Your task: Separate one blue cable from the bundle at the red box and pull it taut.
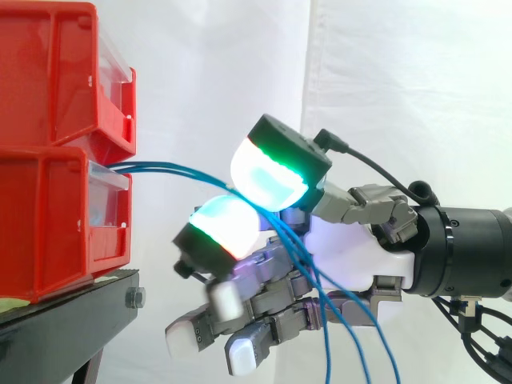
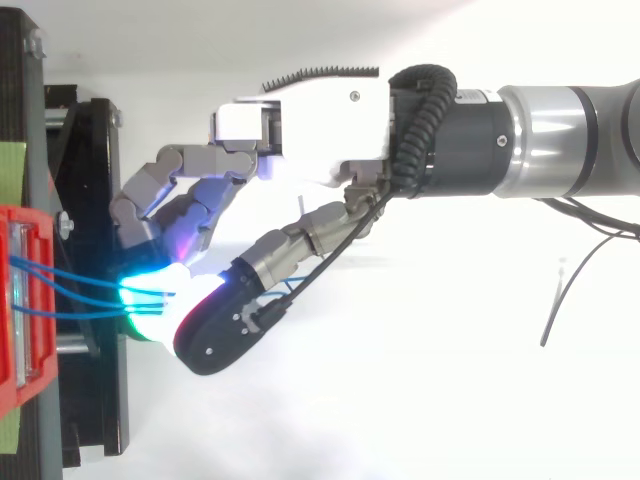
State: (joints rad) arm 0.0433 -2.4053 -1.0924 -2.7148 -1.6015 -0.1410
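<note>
Hand: white palm, grey fingers, cyan-green glowing pads; black wrist, silver arm.

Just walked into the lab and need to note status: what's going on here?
A robot hand is at the red bins on the black stand. Several blue cables come out at the lower bin's front and run between two glowing fingertip pads, which pinch them together. Past the pads they hang loose beside the palm. No single cable is separated yet, and none looks taut.
</note>
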